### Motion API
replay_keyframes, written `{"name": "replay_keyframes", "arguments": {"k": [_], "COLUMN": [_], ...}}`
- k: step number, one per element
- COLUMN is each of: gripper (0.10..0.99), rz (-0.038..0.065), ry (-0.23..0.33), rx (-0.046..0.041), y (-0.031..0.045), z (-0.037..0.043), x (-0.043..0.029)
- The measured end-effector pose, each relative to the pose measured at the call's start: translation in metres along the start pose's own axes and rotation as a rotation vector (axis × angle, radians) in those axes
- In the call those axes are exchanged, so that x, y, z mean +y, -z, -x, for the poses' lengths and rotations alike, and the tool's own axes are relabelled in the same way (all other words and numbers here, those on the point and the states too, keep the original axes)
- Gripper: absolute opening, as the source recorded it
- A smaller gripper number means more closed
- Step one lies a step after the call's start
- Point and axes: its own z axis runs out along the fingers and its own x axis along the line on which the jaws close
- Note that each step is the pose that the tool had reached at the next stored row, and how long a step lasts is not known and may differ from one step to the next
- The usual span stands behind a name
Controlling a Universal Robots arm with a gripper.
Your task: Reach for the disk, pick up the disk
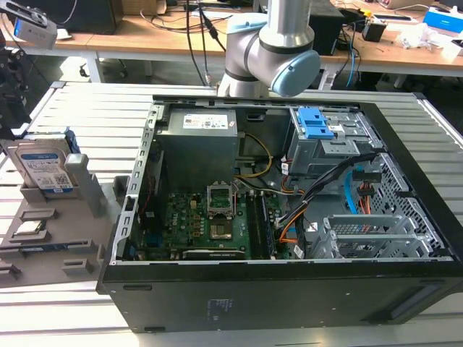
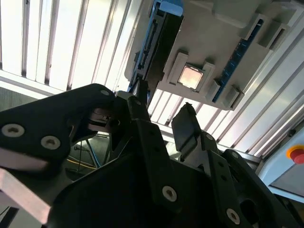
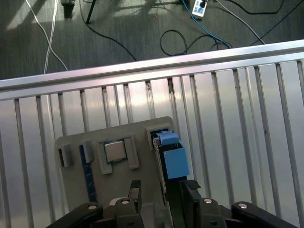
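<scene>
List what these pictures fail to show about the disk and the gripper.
- Lower part of the disk, exterior view: covered by the walls of the grey holder it stands in.
- Label of the disk, both wrist views: the disk is edge-on, its faces turned away.
- Contact, first wrist view: the fingers stand apart near the disk; whether they touch it cannot be told.
- Body of the gripper, first wrist view: cut off by the picture's edge.

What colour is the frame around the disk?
Bright blue. The disk shows it best in the first wrist view.
</scene>
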Motion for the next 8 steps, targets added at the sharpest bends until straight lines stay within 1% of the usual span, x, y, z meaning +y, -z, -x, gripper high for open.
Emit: {"name": "replay_keyframes", "arguments": {"k": [5,8], "gripper": [0.482,0.482], "rz": [0.000,0.000], "ry": [0.002,0.003], "rx": [-0.0001,0.0001], "y": [-0.0031,-0.0111], "z": [0.0003,0.0003], "x": [0.0011,0.0016]}}
